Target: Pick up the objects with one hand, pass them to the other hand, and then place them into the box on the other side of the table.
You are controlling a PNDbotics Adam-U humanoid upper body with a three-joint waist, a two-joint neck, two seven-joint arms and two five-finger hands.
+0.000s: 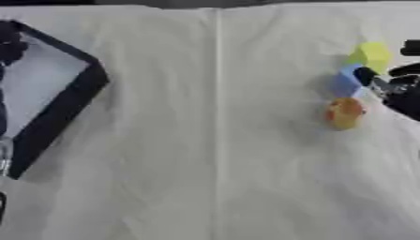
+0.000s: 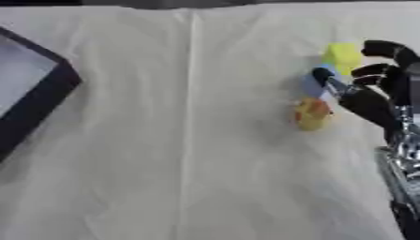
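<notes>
White cloth covers the counter [image 2: 205, 178], with one raised crease running from the far edge toward the near edge, a little left of centre. The cloth reaches the far edge, where a dark strip shows beyond it.

Objects: three small pieces clustered at the right side, well apart from the box. Yellow-green block [image 2: 342, 56] farthest; blue block [image 1: 344, 83] just beside it on the near-left; orange-yellow rounded piece [image 2: 311, 114] nearest the camera, close to the blue block, contact between them not resolvable.

Right hand [image 2: 373, 93]: enters from the right edge, black fingers with a silver forearm section below. Fingers spread and curved around the cluster from the right; the thumb tip hovers above the blue block, the other fingers are beside the yellow-green block. No piece is lifted; all three rest on the cloth. The hand is wide, nothing enclosed.

Box [image 1: 57, 117]: black rim, pale interior, set askew at the left edge with one corner pointing toward the centre. Partly cut off by the frame.

Left hand [image 1: 10, 44]: dark shape at the upper left over the box's far corner; finger posture cannot be made out.

Open room: the broad middle band of cloth between cluster and box carries nothing; the near half is likewise bare.
</notes>
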